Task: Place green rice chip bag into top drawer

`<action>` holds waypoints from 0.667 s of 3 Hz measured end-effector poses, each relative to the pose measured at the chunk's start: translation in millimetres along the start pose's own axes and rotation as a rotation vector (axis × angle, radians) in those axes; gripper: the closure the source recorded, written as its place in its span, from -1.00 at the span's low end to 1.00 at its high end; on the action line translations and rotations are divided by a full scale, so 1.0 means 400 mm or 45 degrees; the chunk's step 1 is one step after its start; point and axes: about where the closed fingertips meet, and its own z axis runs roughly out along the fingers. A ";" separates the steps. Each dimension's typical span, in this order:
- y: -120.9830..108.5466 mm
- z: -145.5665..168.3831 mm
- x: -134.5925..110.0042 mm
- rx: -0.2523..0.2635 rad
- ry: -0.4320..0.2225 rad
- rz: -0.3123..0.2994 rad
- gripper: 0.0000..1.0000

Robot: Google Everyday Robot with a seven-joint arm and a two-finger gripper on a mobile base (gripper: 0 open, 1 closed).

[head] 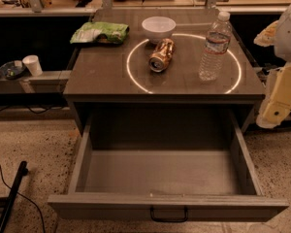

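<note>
The green rice chip bag (100, 32) lies flat and crumpled on the far left corner of the tabletop (102, 76). The top drawer (165, 178) is pulled fully open below the tabletop. Its inside is bare, and its dark handle (169, 214) sits centred on the front panel. My gripper (276, 103) is the cream-coloured part at the right edge of the view. It hangs beside the table's right side, far from the bag and holding nothing that I can see.
A white bowl (158, 27) stands at the back centre, with a copper can (161, 55) on its side in front of it. A clear water bottle (214, 46) stands upright on the right. A paper cup (33, 64) sits on a low shelf to the left. A dark pole (10, 198) lies on the floor.
</note>
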 end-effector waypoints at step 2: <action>-0.049 0.019 -0.077 0.025 -0.005 -0.077 -1.00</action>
